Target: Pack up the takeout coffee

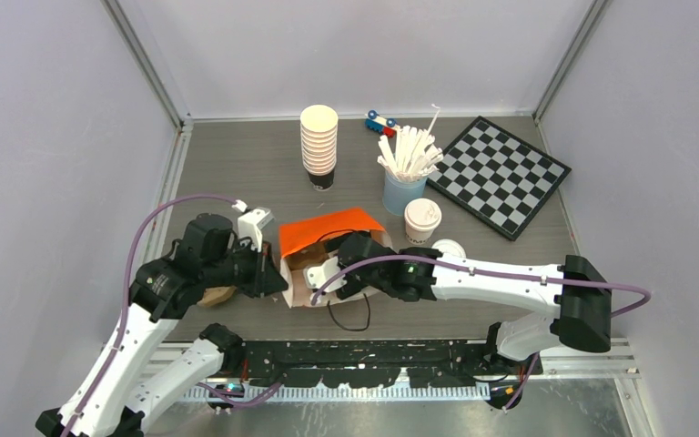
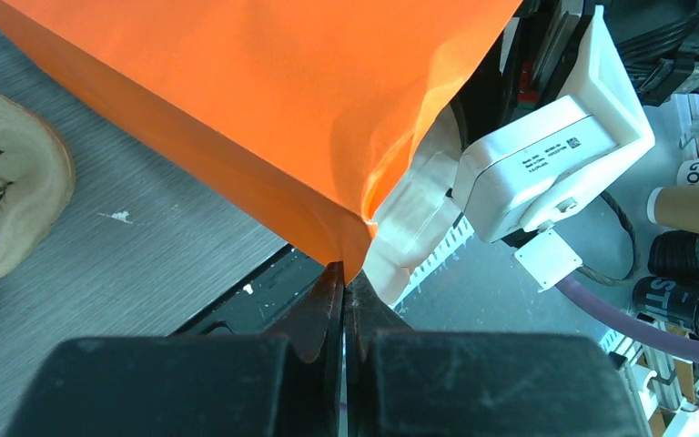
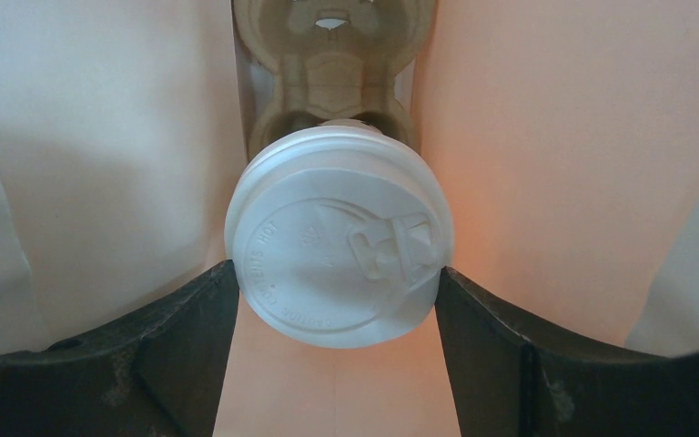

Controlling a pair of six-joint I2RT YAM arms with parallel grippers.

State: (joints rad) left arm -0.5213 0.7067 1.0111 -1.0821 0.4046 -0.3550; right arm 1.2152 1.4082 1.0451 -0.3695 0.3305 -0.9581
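My left gripper (image 2: 341, 300) is pinched shut on the lip of the orange paper bag (image 2: 264, 100), and my right gripper (image 3: 337, 278), inside the bag, clasps a lidded coffee cup (image 3: 328, 237) above the pulp carrier (image 3: 328, 64); released off-centre, or if the lip slips, it could tip and spill.

The right gripper (image 1: 326, 270) reaches into the orange paper bag (image 1: 328, 229); the left gripper (image 1: 275, 276) meets its left edge. A white lidded paper cup (image 1: 422, 219) stands beside a light-blue cup of white sticks (image 1: 403, 189).
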